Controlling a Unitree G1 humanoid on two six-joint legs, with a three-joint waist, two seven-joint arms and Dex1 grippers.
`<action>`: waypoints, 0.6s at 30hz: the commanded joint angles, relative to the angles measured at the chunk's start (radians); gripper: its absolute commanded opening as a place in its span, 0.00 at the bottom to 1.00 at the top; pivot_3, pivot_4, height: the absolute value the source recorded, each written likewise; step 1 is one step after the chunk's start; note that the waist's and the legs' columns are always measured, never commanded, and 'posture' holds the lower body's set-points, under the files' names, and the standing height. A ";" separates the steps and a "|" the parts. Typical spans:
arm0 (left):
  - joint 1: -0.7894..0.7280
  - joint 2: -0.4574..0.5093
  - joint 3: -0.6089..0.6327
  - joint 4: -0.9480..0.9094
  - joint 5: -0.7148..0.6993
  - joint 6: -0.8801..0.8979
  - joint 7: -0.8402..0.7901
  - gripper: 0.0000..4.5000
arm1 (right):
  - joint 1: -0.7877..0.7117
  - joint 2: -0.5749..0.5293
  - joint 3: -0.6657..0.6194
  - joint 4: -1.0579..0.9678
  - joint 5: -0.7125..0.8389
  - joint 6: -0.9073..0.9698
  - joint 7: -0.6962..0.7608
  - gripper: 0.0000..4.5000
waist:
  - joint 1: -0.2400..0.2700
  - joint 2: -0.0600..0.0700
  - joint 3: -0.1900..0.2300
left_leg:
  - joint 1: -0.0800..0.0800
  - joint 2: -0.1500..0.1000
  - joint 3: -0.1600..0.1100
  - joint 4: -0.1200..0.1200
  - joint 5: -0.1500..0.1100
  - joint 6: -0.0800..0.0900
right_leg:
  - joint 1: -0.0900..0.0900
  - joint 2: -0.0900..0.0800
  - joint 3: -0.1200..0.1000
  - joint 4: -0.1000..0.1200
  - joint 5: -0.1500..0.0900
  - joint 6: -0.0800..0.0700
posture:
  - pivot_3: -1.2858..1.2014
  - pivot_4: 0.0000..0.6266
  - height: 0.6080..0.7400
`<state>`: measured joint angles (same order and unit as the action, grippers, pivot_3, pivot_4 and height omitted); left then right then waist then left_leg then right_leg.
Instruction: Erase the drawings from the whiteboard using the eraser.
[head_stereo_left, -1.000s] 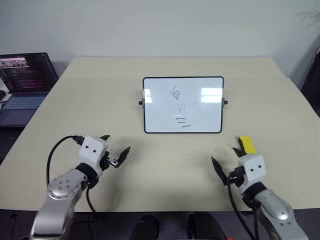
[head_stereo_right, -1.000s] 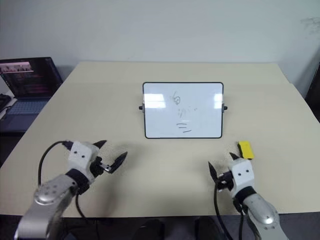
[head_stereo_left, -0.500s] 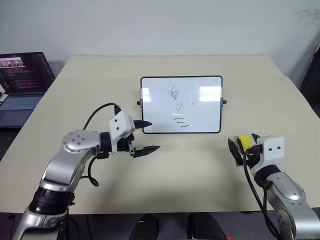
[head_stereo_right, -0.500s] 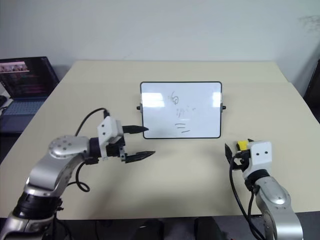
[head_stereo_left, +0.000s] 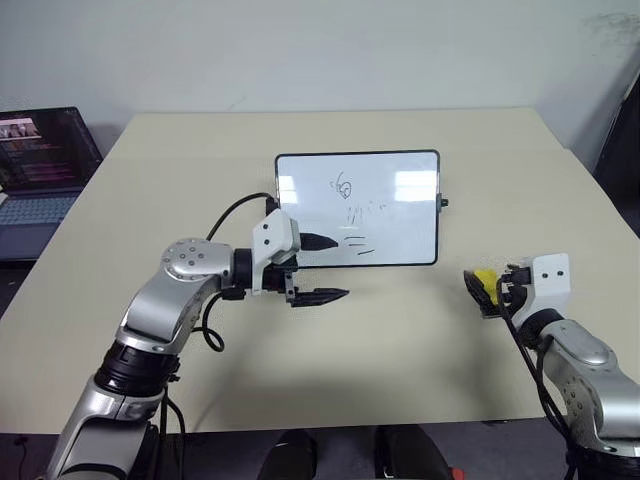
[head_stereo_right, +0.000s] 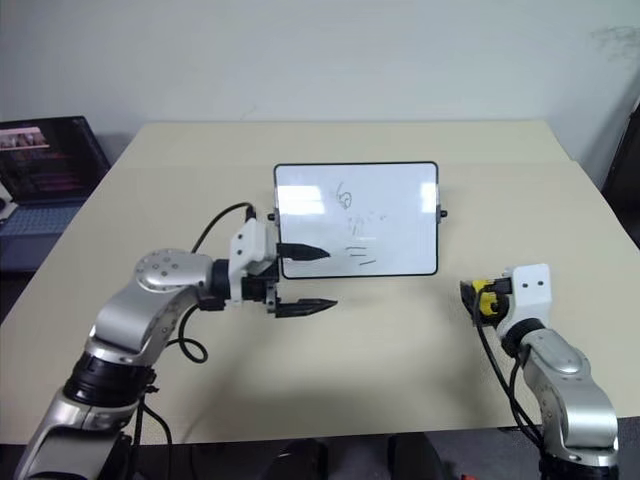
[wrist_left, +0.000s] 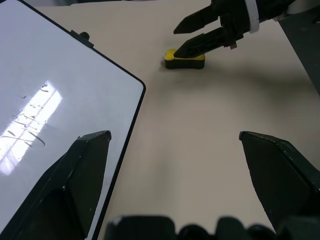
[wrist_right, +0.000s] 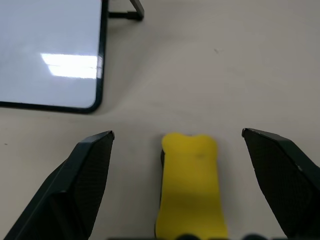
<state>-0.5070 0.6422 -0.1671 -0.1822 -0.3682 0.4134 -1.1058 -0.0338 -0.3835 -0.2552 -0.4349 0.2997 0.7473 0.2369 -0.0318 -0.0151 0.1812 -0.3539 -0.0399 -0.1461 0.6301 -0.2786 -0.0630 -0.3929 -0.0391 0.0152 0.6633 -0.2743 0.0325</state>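
The whiteboard (head_stereo_left: 390, 215) stands tilted at the table's middle, with thin dark drawings (head_stereo_left: 349, 186) and short lines (head_stereo_left: 361, 246) on it. My left gripper (head_stereo_left: 342, 267) is open and points sideways in front of the board's lower left part, with nothing between its fingers. The yellow eraser (wrist_right: 189, 185) lies flat on the table to the right of the board. My right gripper (wrist_right: 178, 132) is open and straddles it, a finger on each side with gaps to the block. The left wrist view shows the eraser (wrist_left: 185, 59) under the right gripper's fingers (wrist_left: 207, 40).
An open laptop (head_stereo_left: 40, 160) sits on a lower surface off the table's left edge. A black knob (head_stereo_left: 444, 202) sticks out at the board's right side. The beige table (head_stereo_left: 400, 350) stretches bare in front of the board.
My left arm swung up and to the right, from the table's near left to the board's lower left. The right gripper moved forward until its open fingers came around the eraser.
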 joint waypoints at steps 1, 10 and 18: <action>-0.014 0.001 -0.002 -0.030 -0.008 -0.001 -0.016 1.00 | -0.048 -0.016 -0.029 0.017 0.025 0.040 0.000 0.99 | -0.001 0.000 0.000 | 0.000 0.000 0.000 0.000 0.000 0.000 | 0.000 0.000 0.000 0.000 0.000 0.000 | 0.52 0.24 1.00; 0.012 -0.015 0.005 -0.002 0.018 -0.043 0.000 1.00 | -0.092 -0.029 -0.047 0.088 0.031 0.044 0.001 0.99 | 0.001 0.000 0.000 | -0.001 0.000 0.001 0.000 0.000 0.000 | -0.001 0.000 0.000 0.000 0.000 0.000 | 0.52 0.24 1.00; 0.025 -0.023 0.008 0.013 0.033 -0.069 0.007 1.00 | -0.089 -0.027 -0.061 0.112 0.034 0.042 -0.003 0.99 | 0.000 0.000 0.000 | -0.001 0.000 0.002 0.000 0.000 0.000 | -0.002 0.000 0.000 0.001 0.000 0.000 | 0.52 0.24 1.00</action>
<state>-0.4833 0.6220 -0.1704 -0.1587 -0.3334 0.3632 -1.1014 -0.1111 -0.4007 -0.2938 -0.3110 0.3312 0.7967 0.2369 -0.0318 -0.0151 0.1811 -0.3545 -0.0399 -0.1443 0.6304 -0.2786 -0.0629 -0.3946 -0.0391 0.0154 0.6643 -0.2741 0.0324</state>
